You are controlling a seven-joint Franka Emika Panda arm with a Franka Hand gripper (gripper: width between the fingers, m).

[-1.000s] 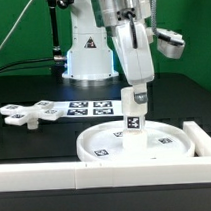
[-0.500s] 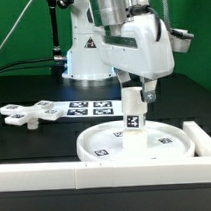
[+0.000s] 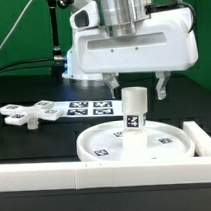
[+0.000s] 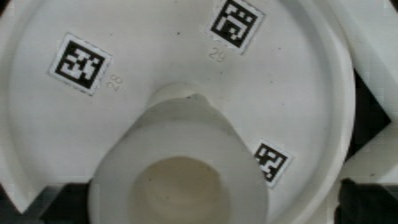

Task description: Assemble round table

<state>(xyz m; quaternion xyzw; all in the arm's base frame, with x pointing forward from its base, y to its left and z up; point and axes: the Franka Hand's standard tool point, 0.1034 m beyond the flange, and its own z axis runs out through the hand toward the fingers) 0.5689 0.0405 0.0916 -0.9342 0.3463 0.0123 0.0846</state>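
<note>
The large rimmed round disc (image 3: pixel 135 142) lies flat on the black table. The short cylindrical post (image 3: pixel 135 112) stands upright at its middle, with a tag on its side. My gripper (image 3: pixel 138 89) is open just above the post's top, one finger (image 3: pixel 115 88) on each side and not touching it. In the wrist view the post (image 4: pixel 178 175) shows end-on over the disc (image 4: pixel 143 50), and the gripper (image 4: pixel 210 208) has dark fingertips (image 4: pixel 50 205) in the corners. The flat cross-shaped piece (image 3: pixel 29 114) lies apart at the exterior view's left.
The marker board (image 3: pixel 88 104) lies behind the disc by the robot base (image 3: pixel 89 59). A long white wall (image 3: pixel 57 174) runs along the front edge and turns up the exterior view's right side (image 3: pixel 207 140), close to the disc's rim.
My gripper has turned about the vertical over the post and now stands broadside with its fingers spread wide. The post has stayed upright on the disc.
</note>
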